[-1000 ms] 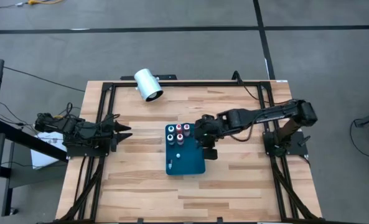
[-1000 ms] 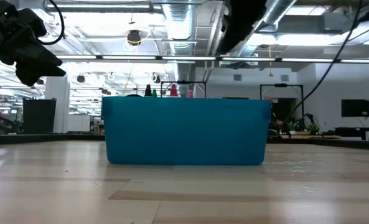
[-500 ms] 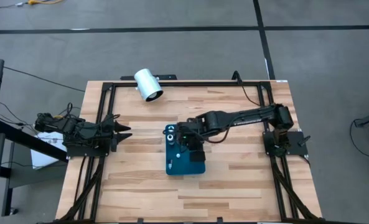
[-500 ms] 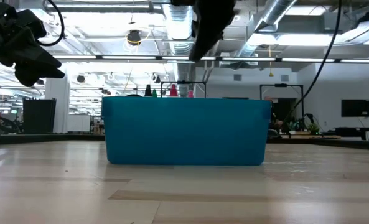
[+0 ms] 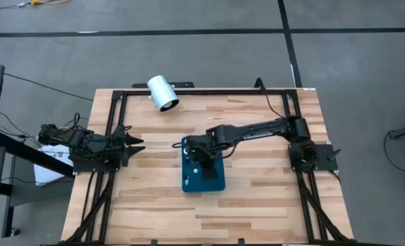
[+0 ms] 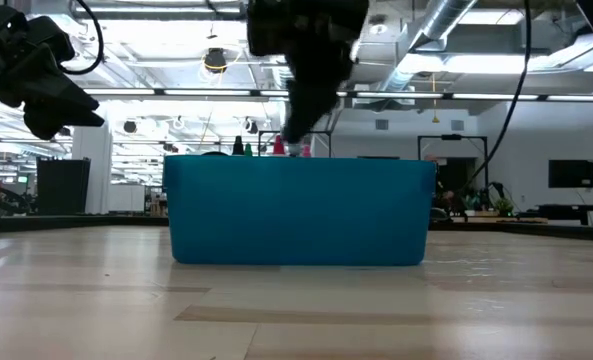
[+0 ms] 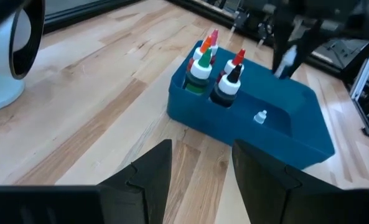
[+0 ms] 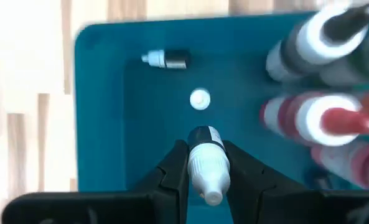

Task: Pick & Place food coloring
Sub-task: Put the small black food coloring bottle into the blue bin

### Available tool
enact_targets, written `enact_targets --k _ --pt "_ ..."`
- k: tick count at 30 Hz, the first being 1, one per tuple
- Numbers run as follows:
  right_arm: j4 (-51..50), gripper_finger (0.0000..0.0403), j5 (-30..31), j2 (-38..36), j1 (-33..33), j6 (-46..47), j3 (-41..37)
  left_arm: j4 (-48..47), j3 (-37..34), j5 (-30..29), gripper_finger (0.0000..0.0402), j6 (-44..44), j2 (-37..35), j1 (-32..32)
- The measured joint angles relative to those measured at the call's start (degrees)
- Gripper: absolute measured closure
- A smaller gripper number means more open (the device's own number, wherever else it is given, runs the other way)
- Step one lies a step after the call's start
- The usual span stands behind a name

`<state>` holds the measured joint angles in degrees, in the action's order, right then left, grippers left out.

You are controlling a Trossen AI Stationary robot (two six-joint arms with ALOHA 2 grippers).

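Over blue tray (image 5: 214,182), right hand (image 8: 202,163) gripping bottle (image 8: 205,163)

Right gripper (image 8: 204,163): extended over table centre, fingers clamped | Left gripper (image 7: 200,165): parked at left table edge, fingers parted

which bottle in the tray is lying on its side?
The small dark-bodied bottle lying loose on the blue tray floor; the others stand upright or sit in the right gripper.

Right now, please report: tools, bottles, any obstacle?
Right tool shut on a small bottle above the blue tray. Left tool open, waiting at table edge. Nothing blocking.
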<state>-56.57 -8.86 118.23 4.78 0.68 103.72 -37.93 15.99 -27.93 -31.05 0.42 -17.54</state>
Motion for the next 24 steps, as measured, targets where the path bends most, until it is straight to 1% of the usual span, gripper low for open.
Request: enact_targets --k 8,10,12,14,17,19,24 --pt "-0.5 0.0332 -0.2 3.9 0.9 0.8 0.0 0.0 0.0 0.3 0.0242 0.0 0.2 0.0" --pt "-2.6 0.0332 0.0 4.8 1.4 0.9 -0.2 0.4 0.0 0.5 0.0242 0.0 0.3 0.0" --pt "-1.2 0.0332 0.3 5.9 2.1 0.8 -0.1 0.0 0.0 0.6 0.0242 0.0 0.4 0.0" --pt "-1.3 0.0332 1.6 6.0 3.2 0.9 -1.1 0.1 0.0 0.6 0.0242 0.0 0.4 0.0" --pt "4.0 0.0332 4.0 5.8 4.3 2.1 -4.6 0.0 0.0 0.7 0.0242 0.0 0.5 0.0" --pt "2.8 0.0332 5.1 5.8 4.7 3.3 -6.1 0.1 0.0 0.7 0.0242 0.0 0.4 0.0" --pt "5.3 0.0332 6.0 5.6 5.0 3.9 -8.1 0.1 0.0 0.7 0.0242 0.0 0.5 0.0"
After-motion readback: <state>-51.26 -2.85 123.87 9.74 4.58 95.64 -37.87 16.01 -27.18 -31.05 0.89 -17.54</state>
